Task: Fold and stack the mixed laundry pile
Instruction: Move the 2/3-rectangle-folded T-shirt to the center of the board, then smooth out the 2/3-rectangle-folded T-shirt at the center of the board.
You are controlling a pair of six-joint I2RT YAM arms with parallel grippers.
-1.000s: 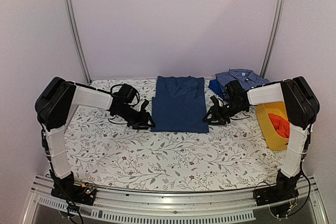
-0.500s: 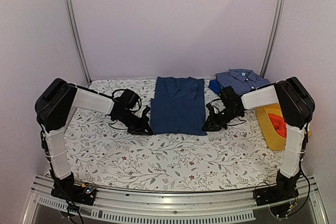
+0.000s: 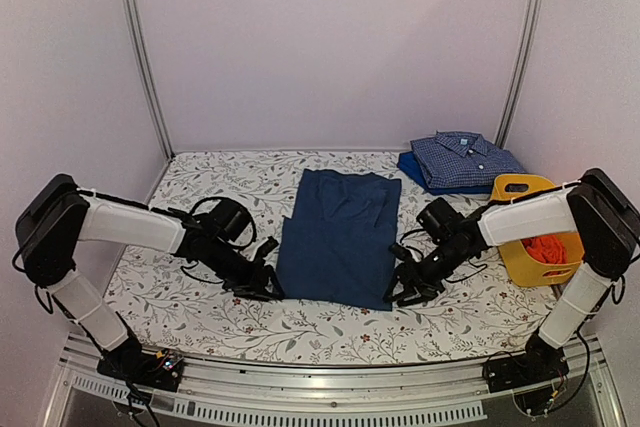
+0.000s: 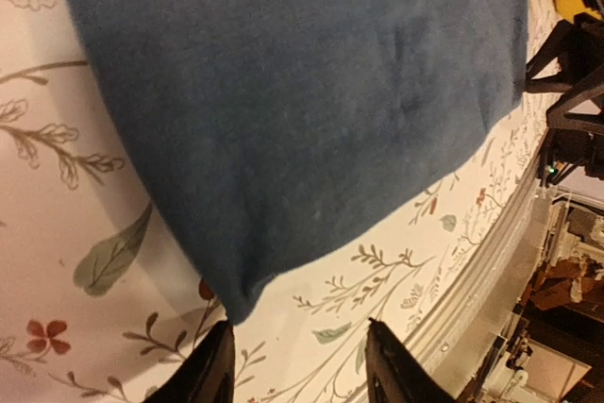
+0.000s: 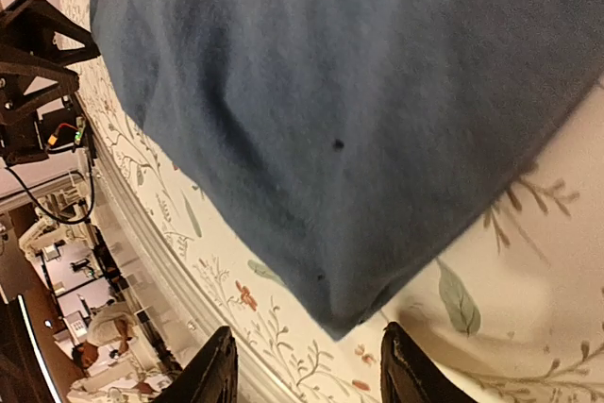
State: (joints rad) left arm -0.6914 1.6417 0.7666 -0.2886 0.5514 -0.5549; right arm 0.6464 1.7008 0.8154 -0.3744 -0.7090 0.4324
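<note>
Fig. Table point(image 3: 330, 332) covered by a pale cloth printed with leaf-and-flower sprigs, seen from above and from both wrists. At the table's middle lies the navy garment point(image 3: 340, 237), a matte, soft-woven fabric folded into a long, flat rectangle running from the far edge toward the near edge, with a faint lengthwise crease. The left gripper point(image 3: 265, 282) rests low at its near-left corner and the right gripper point(image 3: 402, 292) at its near-right corner. In each wrist view the two dark fingers stand apart with only printed tablecloth between them, so both jaws are released and grasp nothing. The rounded fabric corner sits just beyond the fingertips in each case. The fingers are cut off by the lower frame edge, and most of the garment runs out of both wrist views. At the far-right corner the check shirt point(image 3: 465, 155), of fine blue small-check weave with the collar uppermost, lies folded on a plain blue folded cloth point(image 3: 410, 167), of which only a strip shows. Along the right edge stands a yellow plastic basket point(image 3: 520, 265) with a handle cut-out. It holds a crumpled red-orange cloth point(image 3: 548, 247), partly hidden by the right arm.
</note>
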